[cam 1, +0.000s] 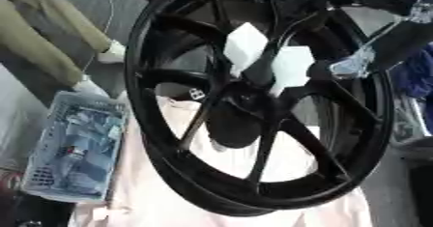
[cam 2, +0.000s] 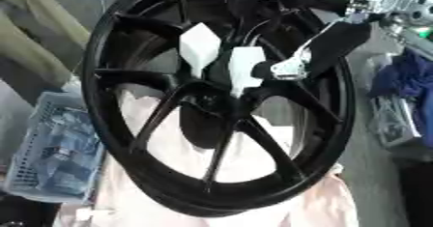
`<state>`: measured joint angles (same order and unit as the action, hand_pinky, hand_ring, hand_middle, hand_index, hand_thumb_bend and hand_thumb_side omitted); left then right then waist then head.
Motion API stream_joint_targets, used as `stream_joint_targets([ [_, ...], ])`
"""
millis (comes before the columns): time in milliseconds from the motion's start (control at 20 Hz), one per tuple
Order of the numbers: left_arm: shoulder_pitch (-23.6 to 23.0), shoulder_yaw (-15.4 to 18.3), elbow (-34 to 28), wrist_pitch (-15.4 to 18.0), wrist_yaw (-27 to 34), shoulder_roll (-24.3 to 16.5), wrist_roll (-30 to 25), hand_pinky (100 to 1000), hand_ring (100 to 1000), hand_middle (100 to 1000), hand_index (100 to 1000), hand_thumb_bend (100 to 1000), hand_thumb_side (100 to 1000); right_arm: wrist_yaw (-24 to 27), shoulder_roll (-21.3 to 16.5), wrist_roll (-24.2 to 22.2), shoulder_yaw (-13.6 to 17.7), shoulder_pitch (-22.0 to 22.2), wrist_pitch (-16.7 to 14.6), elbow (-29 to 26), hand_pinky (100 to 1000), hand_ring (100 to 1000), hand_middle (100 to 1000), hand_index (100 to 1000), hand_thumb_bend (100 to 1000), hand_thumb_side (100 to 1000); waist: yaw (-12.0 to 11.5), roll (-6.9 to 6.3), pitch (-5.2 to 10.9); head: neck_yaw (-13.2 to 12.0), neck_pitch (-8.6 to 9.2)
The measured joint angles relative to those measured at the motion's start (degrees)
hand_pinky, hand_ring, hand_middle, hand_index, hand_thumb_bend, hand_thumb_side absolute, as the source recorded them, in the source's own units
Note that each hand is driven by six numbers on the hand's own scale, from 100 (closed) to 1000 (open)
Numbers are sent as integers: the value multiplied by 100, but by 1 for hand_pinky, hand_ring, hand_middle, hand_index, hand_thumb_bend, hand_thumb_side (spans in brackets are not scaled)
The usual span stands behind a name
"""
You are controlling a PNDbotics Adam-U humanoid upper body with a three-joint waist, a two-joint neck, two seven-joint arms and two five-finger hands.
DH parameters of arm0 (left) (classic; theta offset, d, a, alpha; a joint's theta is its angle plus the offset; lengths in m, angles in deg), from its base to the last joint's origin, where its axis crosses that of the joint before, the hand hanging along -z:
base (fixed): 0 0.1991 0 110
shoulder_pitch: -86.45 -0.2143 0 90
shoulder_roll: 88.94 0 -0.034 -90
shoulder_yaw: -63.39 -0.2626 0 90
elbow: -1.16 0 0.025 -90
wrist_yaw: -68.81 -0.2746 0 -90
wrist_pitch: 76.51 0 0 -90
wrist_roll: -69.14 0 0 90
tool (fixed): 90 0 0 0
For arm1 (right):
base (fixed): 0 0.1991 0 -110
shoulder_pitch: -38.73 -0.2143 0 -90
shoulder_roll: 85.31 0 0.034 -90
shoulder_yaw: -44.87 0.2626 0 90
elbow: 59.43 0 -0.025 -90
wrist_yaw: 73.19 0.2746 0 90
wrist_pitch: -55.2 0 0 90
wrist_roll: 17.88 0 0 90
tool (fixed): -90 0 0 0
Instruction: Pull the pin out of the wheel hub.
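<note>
Baskets first: at the far left a pale plastic basket (cam 1: 76,146) with blue and white contents sits on the floor beside a pinkish cloth (cam 1: 152,192) that covers the surface under the work. Just right of the basket is the wheel hub (cam 1: 253,100), a large black multi-spoke rim lying roughly flat over the cloth, its spokes facing up. Near the hub's centre, two white angular blocks (cam 1: 247,45) sit side by side against the spokes, the left one a little higher than the right; whether either of them is the pin cannot be told, and no separate pin can be made out in the dark middle of the hub. Right of the blocks, the right hand (cam 2: 325,45) comes in from the upper right corner, a black and silver limb reaching down across the spokes, with a silver tip (cam 2: 287,69) just beside the right-hand white block. Whether its fingers are curled round anything or spread cannot be told. At the far right edge, past the rim, lies blue fabric (cam 2: 410,83). The left hand shows in neither view.
</note>
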<state>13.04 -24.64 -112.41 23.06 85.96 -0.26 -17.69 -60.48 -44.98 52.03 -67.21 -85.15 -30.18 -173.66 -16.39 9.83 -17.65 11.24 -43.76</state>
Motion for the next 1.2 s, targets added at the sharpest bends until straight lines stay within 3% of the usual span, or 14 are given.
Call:
stream_joint_targets([
  [650,65,1,0,-12,23,7,14,900,767,710,787,100,690,-160,91,1,-21,183,188,0,695,876,791,857,511,261,-102,27,-8,1,0],
  [1200,112,1,0,-13,20,12,14,901,767,709,787,100,697,-420,190,14,-119,305,263,0,691,864,709,825,525,242,-138,63,-170,-21,0],
])
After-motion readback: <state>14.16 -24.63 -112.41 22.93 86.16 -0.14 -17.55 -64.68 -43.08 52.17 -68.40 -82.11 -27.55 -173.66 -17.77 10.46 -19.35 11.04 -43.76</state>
